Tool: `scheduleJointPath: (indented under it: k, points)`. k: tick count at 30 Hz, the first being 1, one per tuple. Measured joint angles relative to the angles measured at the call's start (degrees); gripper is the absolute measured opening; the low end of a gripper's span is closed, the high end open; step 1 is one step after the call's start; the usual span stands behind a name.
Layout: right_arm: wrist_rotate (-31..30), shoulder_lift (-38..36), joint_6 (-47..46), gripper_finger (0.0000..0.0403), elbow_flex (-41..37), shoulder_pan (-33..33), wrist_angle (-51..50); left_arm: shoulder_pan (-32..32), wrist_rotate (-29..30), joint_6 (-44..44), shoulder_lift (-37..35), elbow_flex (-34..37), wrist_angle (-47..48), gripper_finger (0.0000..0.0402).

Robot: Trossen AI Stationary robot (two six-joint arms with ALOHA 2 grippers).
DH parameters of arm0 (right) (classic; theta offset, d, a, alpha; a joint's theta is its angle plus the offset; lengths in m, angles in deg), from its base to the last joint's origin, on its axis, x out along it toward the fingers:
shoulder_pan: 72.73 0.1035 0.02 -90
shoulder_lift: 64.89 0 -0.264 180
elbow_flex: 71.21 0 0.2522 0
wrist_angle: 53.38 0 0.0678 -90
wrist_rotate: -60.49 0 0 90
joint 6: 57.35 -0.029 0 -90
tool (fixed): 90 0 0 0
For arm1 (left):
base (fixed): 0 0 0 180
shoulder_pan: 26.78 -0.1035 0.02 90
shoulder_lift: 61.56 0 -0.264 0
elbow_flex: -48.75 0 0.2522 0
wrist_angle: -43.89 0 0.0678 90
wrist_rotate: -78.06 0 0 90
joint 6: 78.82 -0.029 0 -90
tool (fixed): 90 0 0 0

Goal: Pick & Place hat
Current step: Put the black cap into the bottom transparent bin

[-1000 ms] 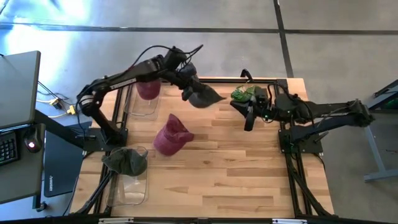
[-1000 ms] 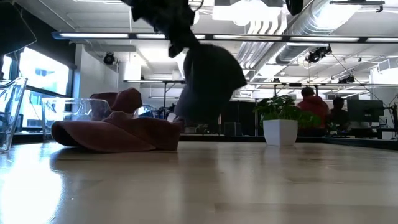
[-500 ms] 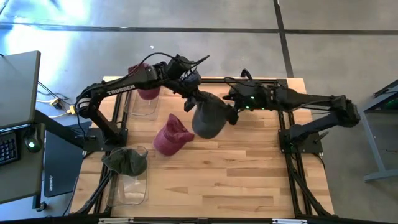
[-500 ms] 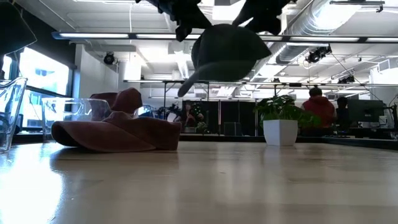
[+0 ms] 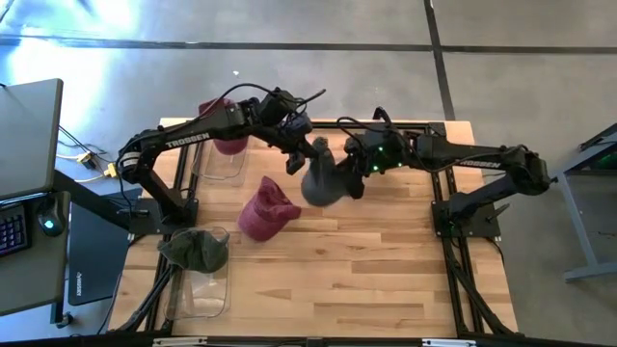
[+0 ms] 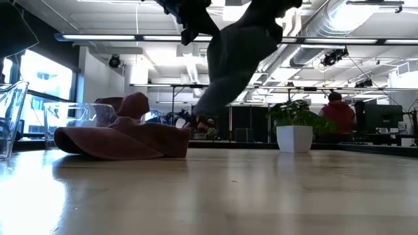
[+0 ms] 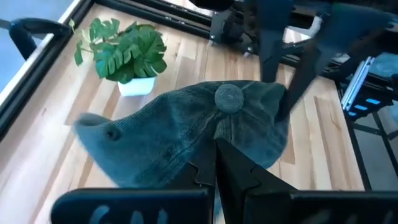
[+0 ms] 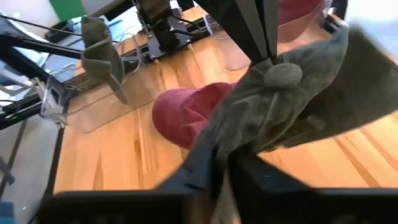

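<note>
A grey cap [image 5: 323, 181] hangs in the air over the table's far middle, between both arms; its top button [image 7: 229, 97] shows in both wrist views. My left gripper [image 5: 297, 162] is shut on it from the left. My right gripper [image 5: 353, 177] is closing on it from the right. In the low view the cap [image 6: 232, 65] hangs well above the wood. A maroon hat [image 5: 265, 210] lies on the table, resting on its brim. My left gripper [image 7: 216, 163] pinches the cap's crown [image 7: 214, 134] just below the top button, between its two fingers. The cap is lifted clear and droops away from the hold. My right gripper [image 8: 221, 171] is closing on a gathered fold of the cap's side [image 8: 233, 140], away from the button [image 8: 283, 74]. The cloth runs from this fold up to the left fingers [image 8: 258, 31].
A second maroon hat [image 5: 229, 135] sits in a clear bin at the far left. A dark green hat [image 5: 198, 249] drapes over a clear bin [image 5: 204, 289] at the near left. A potted plant [image 7: 124, 53] stands at the far edge, behind the right arm.
My right arm has moved in to the cap and is closing on its side. The cap, first hanging from my left gripper alone, spread out wide half a second ago and now hangs drawn narrow between both grippers.
</note>
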Motion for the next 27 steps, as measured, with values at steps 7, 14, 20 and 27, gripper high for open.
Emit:
scheduleJointPath:
  k: [7,14,20,27]
  points:
    - [6.03,0.0,0.26,0.0009,-0.37,0.0,-1.04,-0.01,-10.75,-6.65,-1.2,0.0,3.03,0.0031]
    - [5.91,0.0,3.12,0.0005,-0.48,0.01,-5.71,0.62,-13.25,-15.18,-1.77,0.08,5.55,0.0155]
    - [7.92,0.0,8.06,0.0004,-0.48,0.17,-5.12,6.58,-2.53,-26.34,0.42,0.0,-3.71,0.0217]
    - [9.73,-0.54,12.72,0.0004,-0.47,2.22,-4.78,9.06,-0.17,-27.28,3.42,0.1,-10.74,0.0223]
